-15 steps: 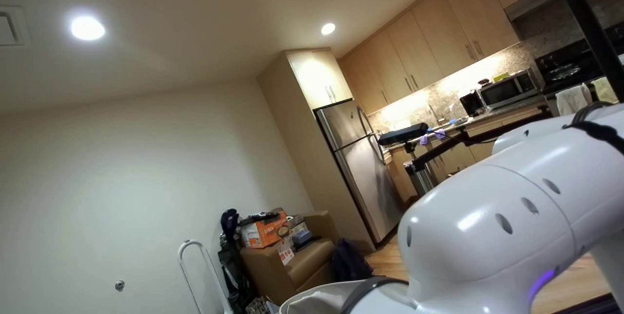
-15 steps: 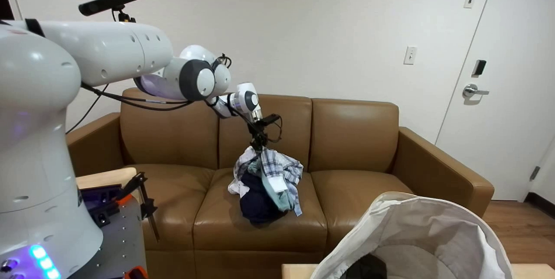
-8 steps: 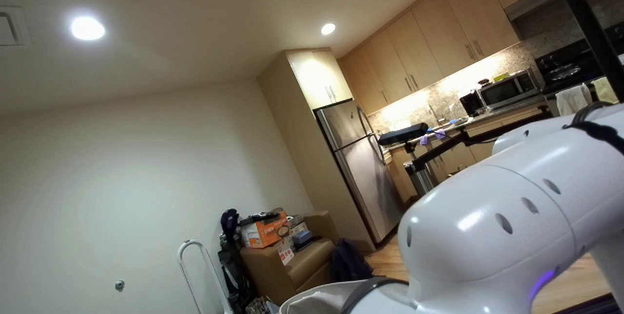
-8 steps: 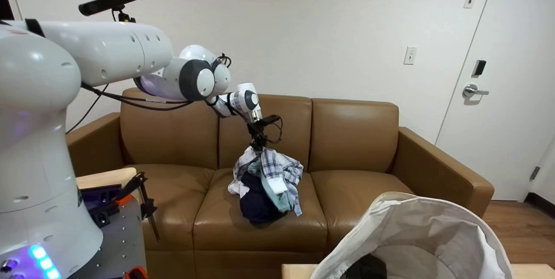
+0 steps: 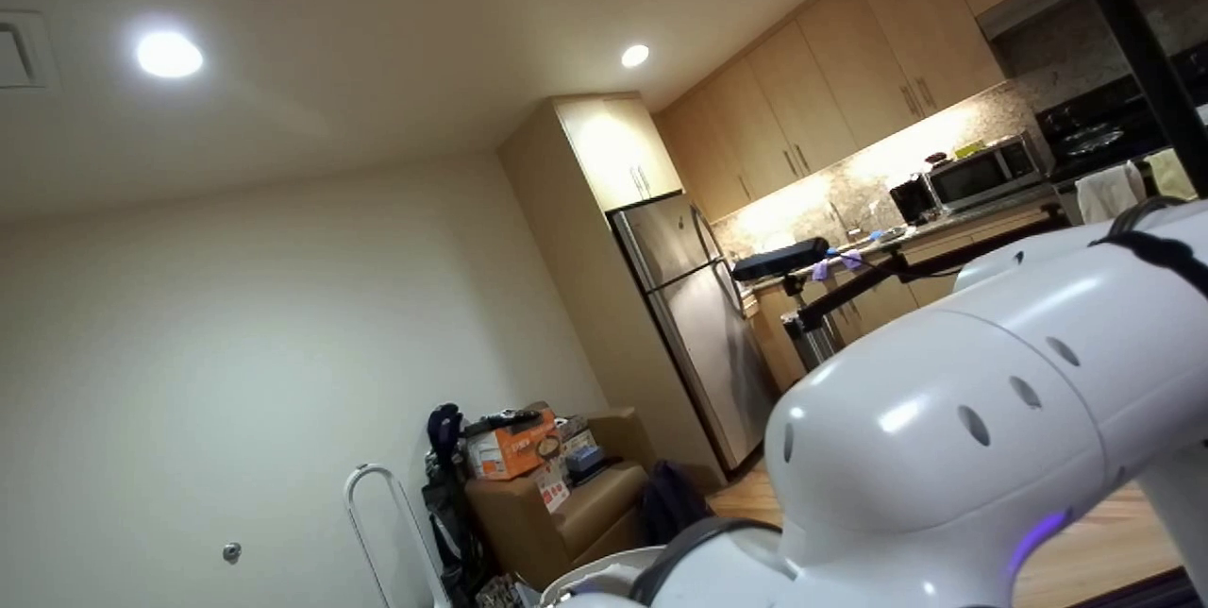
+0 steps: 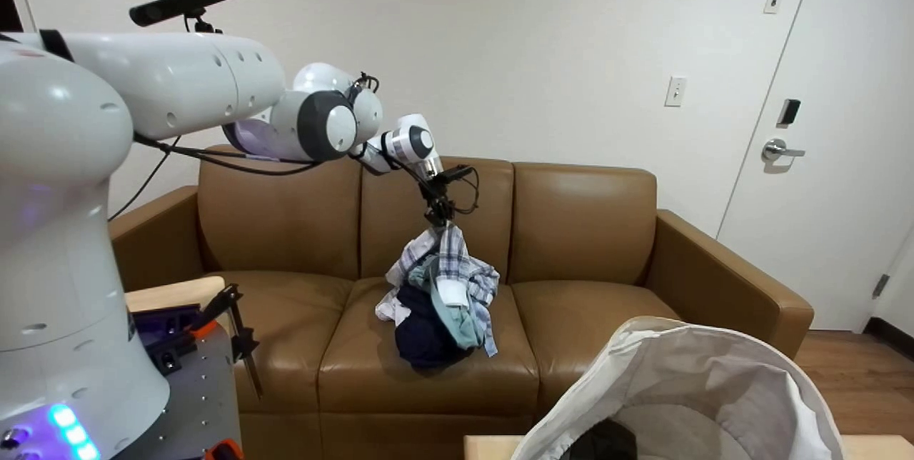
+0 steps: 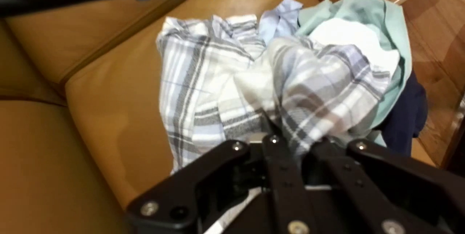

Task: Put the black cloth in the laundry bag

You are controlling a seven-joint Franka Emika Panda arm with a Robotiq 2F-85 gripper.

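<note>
Clamping a bunched plaid cloth (image 6: 451, 260), the pincer (image 7: 299, 146) stands nearly closed over the middle of the sofa (image 6: 593, 313). Beneath, near the sofa's front edge, lie a navy cloth (image 6: 425, 337) and a pale green cloth (image 6: 464, 329). A black cloth (image 6: 605, 441) (only partly in view) rests inside the laundry bag (image 6: 692, 367). An orange box (image 5: 517, 446) carries print too small to read.

The black jointed gripper (image 7: 298, 145) has a fold of grey-blue-and-white plaid cloth (image 7: 207, 85) pinched tight, the rest rumpled over the smooth tan-brown sofa cushion (image 7: 120, 107)! Alongside, pale mint-green cloth (image 7: 394, 27) curls round white fabric (image 7: 350, 36), and dark navy cloth (image 7: 410, 110) peeks out past the mint edge.
</note>
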